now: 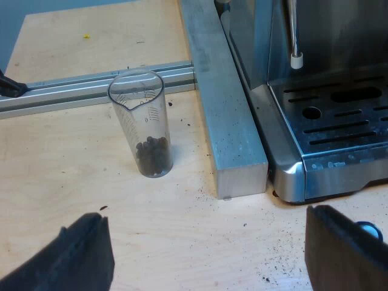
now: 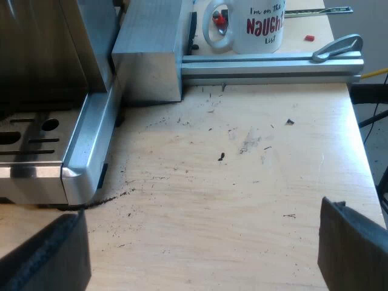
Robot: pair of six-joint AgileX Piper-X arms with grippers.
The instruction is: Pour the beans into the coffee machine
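Left wrist view: your left pincer (image 1: 206,257) is spread wide with nothing in it, hanging low over the counter (image 1: 66,194).
Task thing: the measuring glass (image 1: 144,124) stands upright on the counter just ahead of that pincer. It's near the metal block (image 1: 227,103) that lies along the espresso machine (image 1: 327,103).
Beans: a small dark heap of beans (image 1: 152,156) sits right at the bottom of the glass, and the rest is empty.
Handling: it's clear, tall and narrow, so I'd bet it's light, slick and easy to tip. I can't tell whether it's glass or plastic, so treat it as breakable.
Where to grab: go for mid-wall, above the beans and under the pour lip, and squeeze gently.
Markings: there are scale lines down the wall, but the figures are too small to read.
Right wrist view: your right pincer (image 2: 203,257) is just as wide open and empty, over a crumb-dusted bit of counter by the machine's tray corner.
Writing: the white mug (image 2: 254,27) beyond the aluminium rail (image 2: 267,63) reads "I'm on the", then "NAUGH" in red, then "List". The rest curves out of sight.
Brands: I can't read any on the machine.
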